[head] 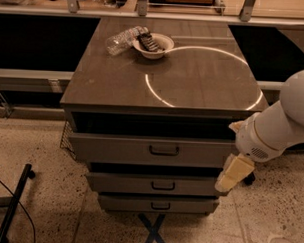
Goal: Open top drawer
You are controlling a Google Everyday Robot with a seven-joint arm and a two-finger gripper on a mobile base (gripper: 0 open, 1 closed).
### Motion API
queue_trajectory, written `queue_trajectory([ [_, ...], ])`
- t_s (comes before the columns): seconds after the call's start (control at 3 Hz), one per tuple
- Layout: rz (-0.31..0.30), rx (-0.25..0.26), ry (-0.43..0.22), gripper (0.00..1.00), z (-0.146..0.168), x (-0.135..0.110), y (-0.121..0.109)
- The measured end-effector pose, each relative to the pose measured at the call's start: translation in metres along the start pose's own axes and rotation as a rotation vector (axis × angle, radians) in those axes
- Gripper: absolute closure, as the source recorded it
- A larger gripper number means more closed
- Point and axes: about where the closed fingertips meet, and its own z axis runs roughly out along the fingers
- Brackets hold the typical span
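The top drawer [116,148] is the tallest of three grey-brown fronts in the cabinet at the centre of the view. It has a small black loop handle [164,150] at its middle. It stands out a little from the cabinet, with a dark gap above its front. My gripper [230,179], cream-coloured at the end of a white arm [282,128], hangs at the drawer's right end, level with its lower edge and the middle drawer. It is well to the right of the handle and holds nothing that I can see.
The middle drawer [120,183] and bottom drawer [124,202] sit below. On the cabinet top [203,80] stand a white bowl [153,45] and a lying plastic bottle [122,40]. A black pole [13,203] leans at the left. Blue cross tape [153,231] marks the floor.
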Motion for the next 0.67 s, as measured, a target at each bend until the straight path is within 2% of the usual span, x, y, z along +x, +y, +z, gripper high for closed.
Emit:
queue_trajectory([
  [0.33, 0.009, -0.008, -0.062, 0.0, 0.036, -0.001, -0.002],
  [0.67, 0.011, 0.004, -0.096, 0.0, 0.058, -0.002, -0.007],
])
